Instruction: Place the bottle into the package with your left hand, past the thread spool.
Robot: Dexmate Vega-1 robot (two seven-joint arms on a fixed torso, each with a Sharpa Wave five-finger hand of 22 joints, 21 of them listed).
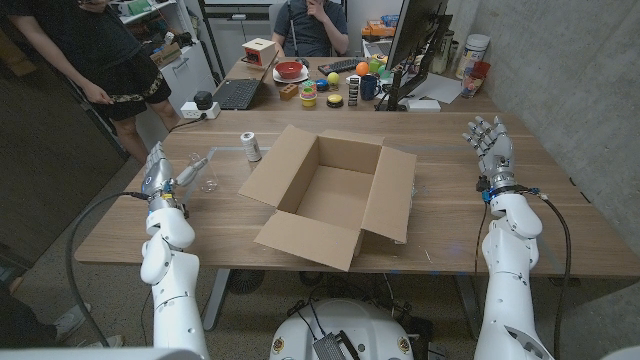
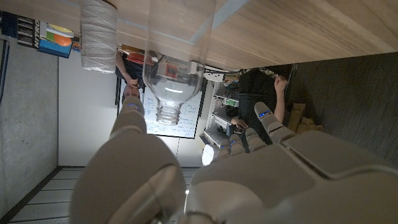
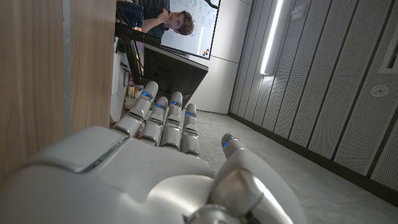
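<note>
Wood-grain surface [image 1: 450, 150] runs wide under my arms, with a cluttered desk and a dark monitor [image 1: 412, 40] behind it at twelve o'clock, one person seated there and another standing at about ten o'clock. My left hand [image 1: 158, 172] is at nine o'clock near the surface's left edge, fingers apart and holding nothing; in the left wrist view my fingers [image 2: 127, 121] reach toward the bottle's neck without closing on it. The bottle [image 1: 203, 168] is clear plastic and stands just beside that hand, toward the three o'clock side of it, its neck pointing up as the left wrist view shows [image 2: 174, 68]. I cannot tell from the head view whether a fingertip touches it. The thread spool [image 1: 250, 146], white and upright, stands a little farther on at about one o'clock from the bottle, between it and the package, and shows beside the bottle in the left wrist view [image 2: 98, 34]. The package [image 1: 335, 195] is an open cardboard box in the middle of the surface, flaps folded outward on all sides, its inside bare cardboard. My right hand [image 1: 491, 140] is well apart at three o'clock, raised with its fingers spread and upright, gripping nothing; the right wrist view shows the fingers [image 3: 163, 118] straight and side by side next to the surface's edge.
</note>
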